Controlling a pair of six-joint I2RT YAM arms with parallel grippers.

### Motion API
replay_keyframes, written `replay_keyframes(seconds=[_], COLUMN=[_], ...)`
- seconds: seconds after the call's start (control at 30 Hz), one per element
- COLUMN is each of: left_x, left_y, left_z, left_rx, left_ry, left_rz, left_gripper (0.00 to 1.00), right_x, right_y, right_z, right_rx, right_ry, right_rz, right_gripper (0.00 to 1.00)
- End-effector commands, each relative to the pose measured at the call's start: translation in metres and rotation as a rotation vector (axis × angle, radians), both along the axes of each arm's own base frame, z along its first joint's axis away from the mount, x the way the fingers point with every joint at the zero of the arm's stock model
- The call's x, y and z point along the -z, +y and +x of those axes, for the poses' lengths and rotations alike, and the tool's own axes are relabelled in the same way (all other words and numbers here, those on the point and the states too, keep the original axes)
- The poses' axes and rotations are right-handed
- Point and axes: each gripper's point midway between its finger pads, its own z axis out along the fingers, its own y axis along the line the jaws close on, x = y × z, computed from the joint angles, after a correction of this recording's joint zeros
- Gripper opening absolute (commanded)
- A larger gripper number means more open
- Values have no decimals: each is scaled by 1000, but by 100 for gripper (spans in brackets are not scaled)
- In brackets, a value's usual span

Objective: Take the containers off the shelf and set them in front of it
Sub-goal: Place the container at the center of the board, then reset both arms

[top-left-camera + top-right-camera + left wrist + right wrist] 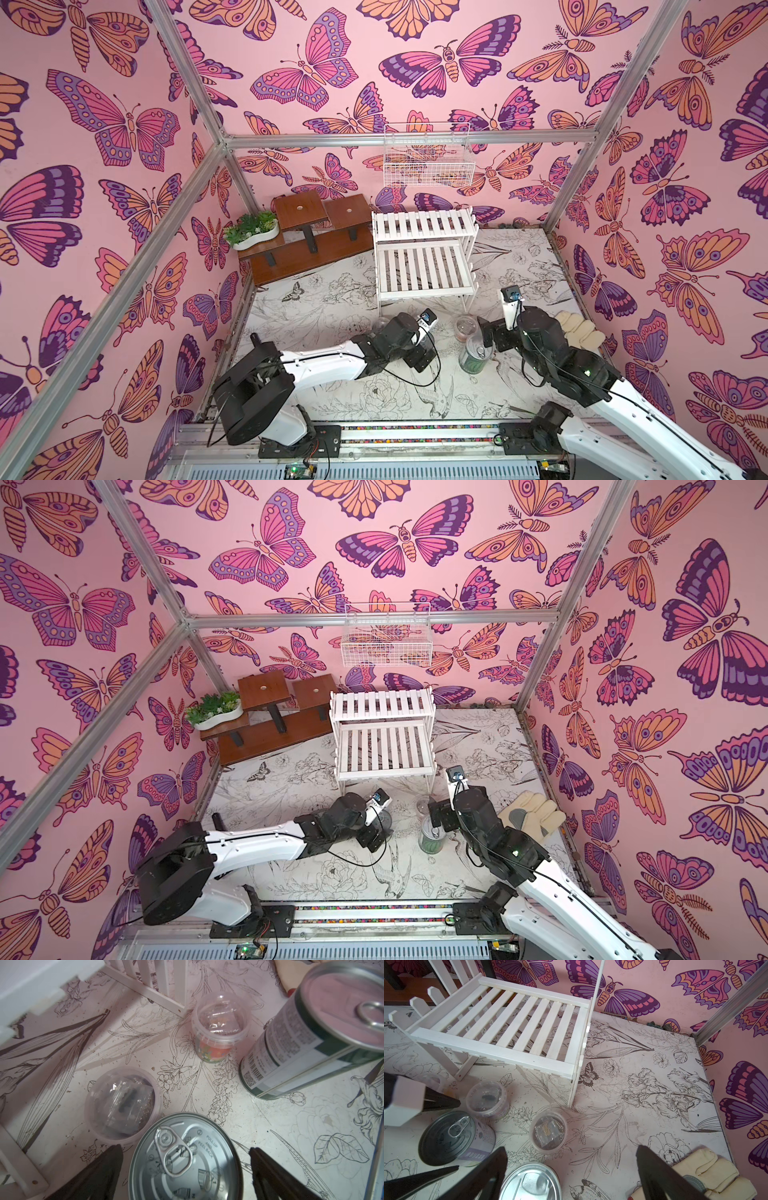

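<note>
Since both tiers of the shelf (424,224) are bare, the containers (486,1099) stand on the table (332,316) before it. The purple-labelled can (197,1167) sits upright between the spread fingers of the left gripper (185,1149), not pinched, with the wrist pitched down over it. Judged exit: straight up along the can's axis. The right gripper (572,1148), spread and empty, hovers above the watermelon can (531,1182).
</note>
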Motion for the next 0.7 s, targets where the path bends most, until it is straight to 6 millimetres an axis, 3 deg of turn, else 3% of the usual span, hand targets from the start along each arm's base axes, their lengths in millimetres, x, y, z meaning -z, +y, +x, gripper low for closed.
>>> replay_keyframes(seconds=[0.0, 0.17, 0.33, 0.67], left_x=[-15, -52, -96, -132], left_y=[8, 14, 37, 124], left_z=[0, 5, 27, 83], left_rx=[-23, -53, -171, -438], left_ry=[-22, -89, -184, -224], left_rz=[8, -28, -68, -158], left_gripper=[100, 100, 100, 100], right_x=[-20, -19, -17, -2], right_y=[4, -9, -33, -76], right_z=[10, 30, 57, 109], right_rx=[-11, 25, 96, 229], right_ry=[-32, -3, 5, -25], right_rz=[65, 142, 212, 228], right_gripper=[99, 99, 99, 99])
